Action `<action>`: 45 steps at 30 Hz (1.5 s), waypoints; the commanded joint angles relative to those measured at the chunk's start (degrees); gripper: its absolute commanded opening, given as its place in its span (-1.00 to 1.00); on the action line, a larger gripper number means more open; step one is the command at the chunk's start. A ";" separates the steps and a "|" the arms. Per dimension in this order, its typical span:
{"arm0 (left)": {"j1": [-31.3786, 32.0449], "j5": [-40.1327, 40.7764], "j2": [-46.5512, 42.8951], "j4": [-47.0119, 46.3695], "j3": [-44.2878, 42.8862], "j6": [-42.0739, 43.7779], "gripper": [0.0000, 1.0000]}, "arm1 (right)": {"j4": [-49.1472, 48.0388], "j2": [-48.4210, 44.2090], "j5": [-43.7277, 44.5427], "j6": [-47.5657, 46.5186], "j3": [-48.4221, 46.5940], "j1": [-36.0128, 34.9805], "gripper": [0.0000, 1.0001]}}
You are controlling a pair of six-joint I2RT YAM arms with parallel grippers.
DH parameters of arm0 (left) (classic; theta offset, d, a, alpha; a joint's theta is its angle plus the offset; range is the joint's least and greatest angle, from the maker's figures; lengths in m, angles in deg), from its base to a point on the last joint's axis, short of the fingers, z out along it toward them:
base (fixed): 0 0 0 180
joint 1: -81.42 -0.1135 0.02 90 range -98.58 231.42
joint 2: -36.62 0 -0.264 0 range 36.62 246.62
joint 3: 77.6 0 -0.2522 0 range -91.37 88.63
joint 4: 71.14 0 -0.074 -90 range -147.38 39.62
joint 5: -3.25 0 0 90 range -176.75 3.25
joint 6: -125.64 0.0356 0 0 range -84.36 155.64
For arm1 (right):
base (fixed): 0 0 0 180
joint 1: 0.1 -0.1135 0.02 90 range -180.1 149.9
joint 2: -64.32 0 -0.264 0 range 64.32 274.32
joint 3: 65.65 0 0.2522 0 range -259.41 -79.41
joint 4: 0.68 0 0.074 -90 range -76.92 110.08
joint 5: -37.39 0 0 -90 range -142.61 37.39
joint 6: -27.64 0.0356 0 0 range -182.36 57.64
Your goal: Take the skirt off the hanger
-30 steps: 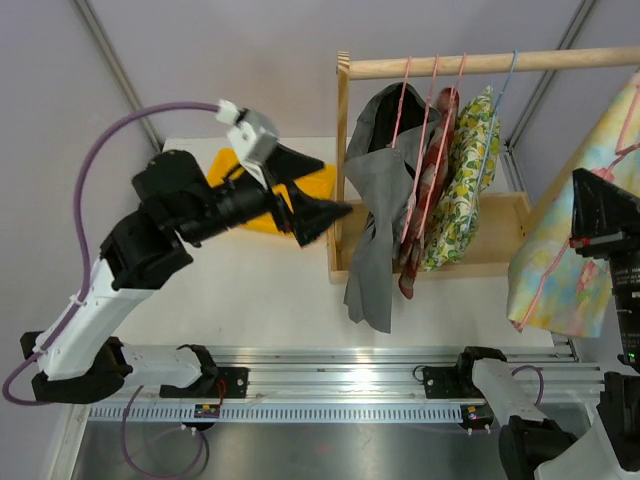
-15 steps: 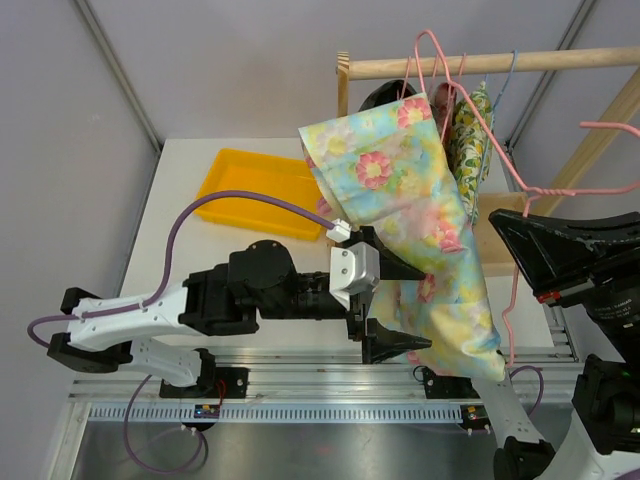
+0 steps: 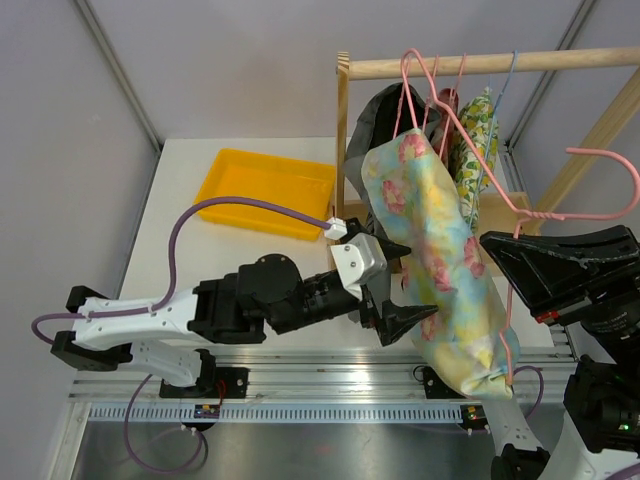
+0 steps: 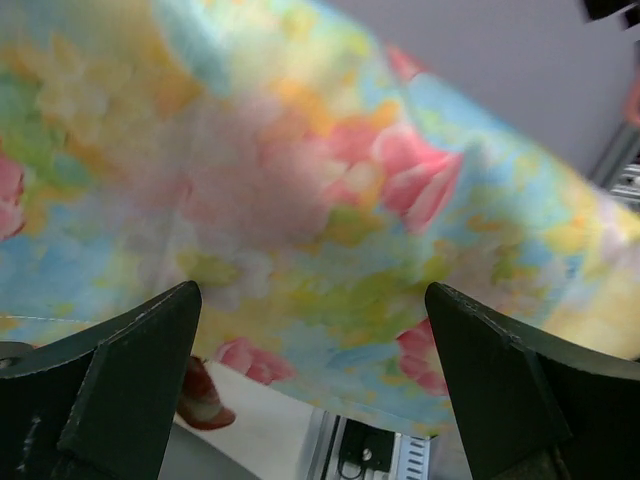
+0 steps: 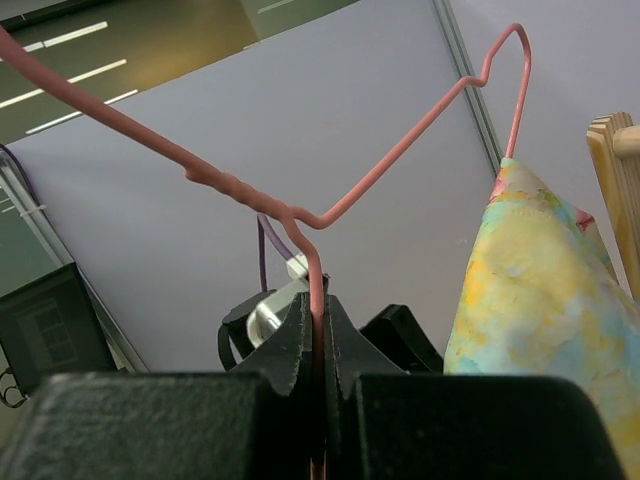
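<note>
The floral skirt (image 3: 440,255) in yellow, blue and pink hangs on a pink wire hanger (image 3: 575,158) above the table's front right. My right gripper (image 3: 505,250) is shut on the hanger's wire just below its twisted neck, as the right wrist view (image 5: 318,300) shows, with the skirt (image 5: 540,290) to its right. My left gripper (image 3: 410,283) is open at the skirt's left edge, level with its middle. In the left wrist view the skirt (image 4: 320,200) fills the space just beyond the open gripper (image 4: 312,295). I cannot tell if the fingers touch it.
A wooden rack (image 3: 343,160) with a rod (image 3: 500,62) stands at the back right. On it hang a grey garment (image 3: 380,125), a red patterned one (image 3: 442,105) and a lemon-print one (image 3: 472,130). A yellow tray (image 3: 265,185) lies at the back left.
The left arm has come from beside the tray to the skirt at the front. The right gripper brought the hanger and skirt in from the far right. The skirt now hangs narrower and further right.
</note>
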 commanded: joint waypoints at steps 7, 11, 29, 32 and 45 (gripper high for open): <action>0.18 2.27 7.11 -3.42 -3.96 -0.06 0.98 | -5.90 -0.36 -0.87 2.40 1.75 -0.05 -1.00; 0.18 -8.69 8.44 -4.66 -5.89 -1.82 0.98 | -5.11 -0.10 -1.14 1.79 1.57 -0.05 -1.00; 0.70 -8.57 -1.39 -8.18 3.49 -4.28 -1.00 | -1.77 0.60 -0.88 -1.90 1.49 -0.22 -1.00; 0.79 -5.05 -6.39 -7.30 6.49 -4.72 -1.00 | -0.63 0.69 -0.26 -3.57 1.40 -0.40 -1.00; 1.85 29.65 -23.82 19.13 5.19 4.04 -1.00 | 27.39 5.52 16.41 -27.38 -12.65 -0.92 -1.00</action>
